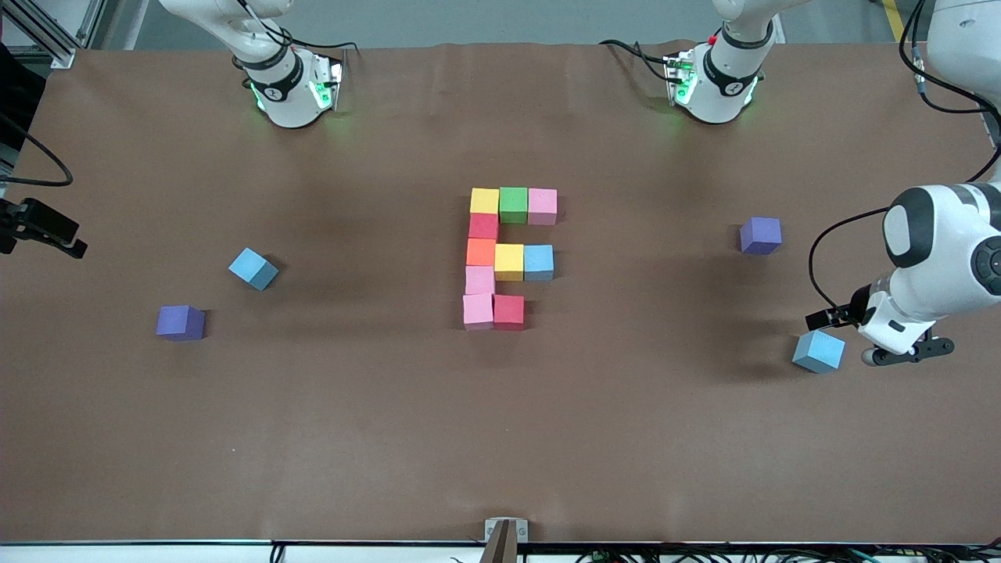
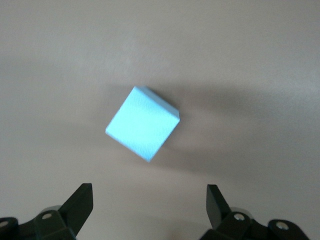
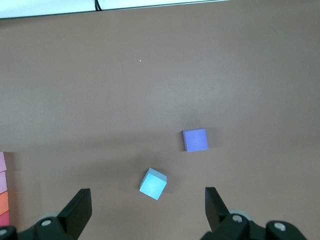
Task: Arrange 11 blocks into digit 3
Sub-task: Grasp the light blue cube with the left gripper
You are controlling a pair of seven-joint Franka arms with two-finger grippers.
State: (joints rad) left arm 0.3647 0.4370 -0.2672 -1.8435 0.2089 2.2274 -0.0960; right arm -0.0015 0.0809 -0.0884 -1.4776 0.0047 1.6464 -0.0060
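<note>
While the unfinished digit 3 (image 1: 508, 256) sat mid-table with ten cubes touching, I had the left gripper (image 1: 899, 356) spread wide and empty just beside a loose light blue cube (image 1: 819, 351) at the left arm's end. The right gripper (image 3: 147, 210) hung wide open and empty over another light blue cube (image 1: 252, 269), near a purple cube (image 1: 180, 322).

Hidden / cut off
Left gripper (image 1: 907, 356) mostly masked by own wrist in front view; right gripper (image 3: 148, 212) cropped, only 2 fingertips shown; block column (image 3: 4, 190) clipped at edge.
</note>
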